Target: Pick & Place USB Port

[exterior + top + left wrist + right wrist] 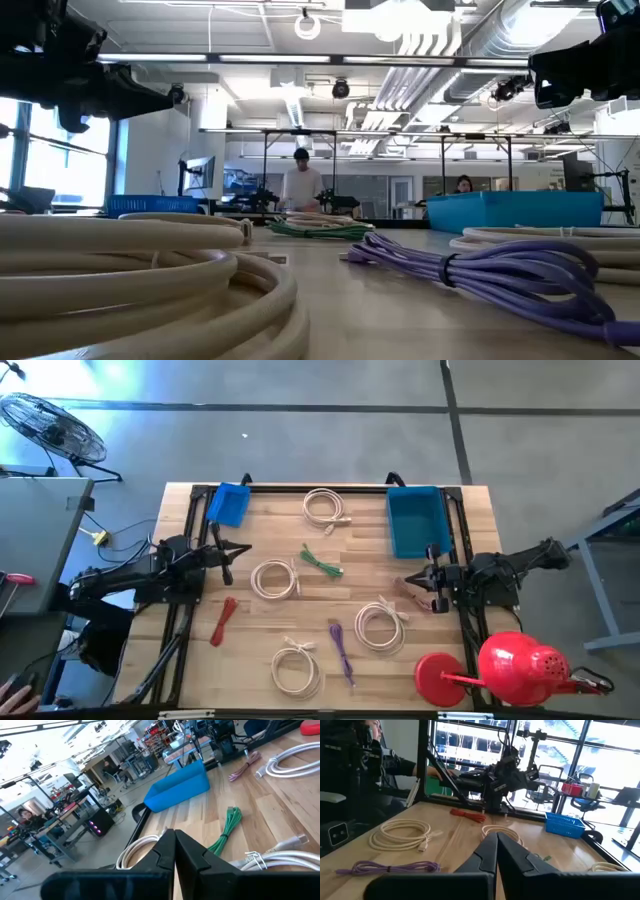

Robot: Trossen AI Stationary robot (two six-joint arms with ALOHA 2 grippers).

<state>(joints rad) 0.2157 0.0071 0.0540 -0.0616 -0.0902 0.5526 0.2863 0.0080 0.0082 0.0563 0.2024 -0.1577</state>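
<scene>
Several bundled cables lie flat on the wooden table (470, 500): a green one (321, 561) (226, 830) in the middle, a red one (222, 621) (468, 815) near the left side, a purple one (342, 650) (390, 867) (480, 268) near the front, and a pinkish one (411, 586) (245, 766) on the right. My left gripper (240, 550) (174, 837) hovers shut at the left side, pointing toward the green cable. My right gripper (404, 581) (497, 837) is shut at the right side, right by the pinkish cable. Neither holds anything.
Several cream cable coils lie about (325, 507) (275, 580) (380, 625) (297, 668). A small blue basket (228, 503) sits at the far left and a larger blue bin (415, 520) (180, 787) at the far right. A red desk lamp (510, 665) stands at the near right corner. People sit beyond the table.
</scene>
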